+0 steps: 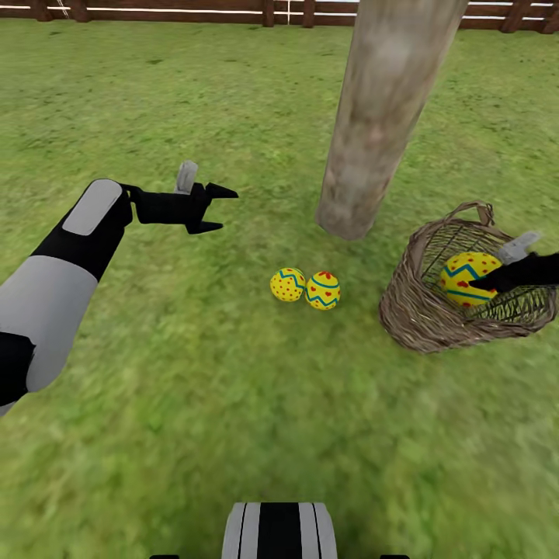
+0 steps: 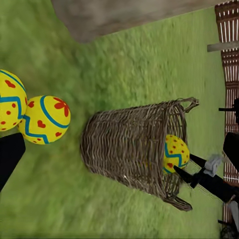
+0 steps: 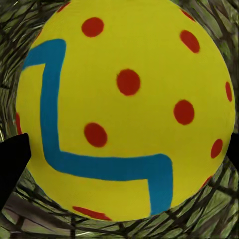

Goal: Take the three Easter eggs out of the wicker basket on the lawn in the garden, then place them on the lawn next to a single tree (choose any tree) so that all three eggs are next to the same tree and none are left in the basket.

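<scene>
Inside the wicker basket (image 1: 435,310), at the right edge of the head frame, I see the third Easter egg (image 1: 467,278) with my right gripper (image 1: 485,284) reaching in over the rim; its dark fingertips (image 3: 12,164) flank the egg on both sides, apparently clasping it. At frame center, two more eggs (image 1: 304,288) lie touching each other on the lawn (image 1: 194,404), near the foot of the tree trunk (image 1: 380,116). At left, my left gripper (image 1: 221,208) hangs above the grass with jaws spread, holding nothing. A brown fence (image 1: 155,12) runs along the top edge.
</scene>
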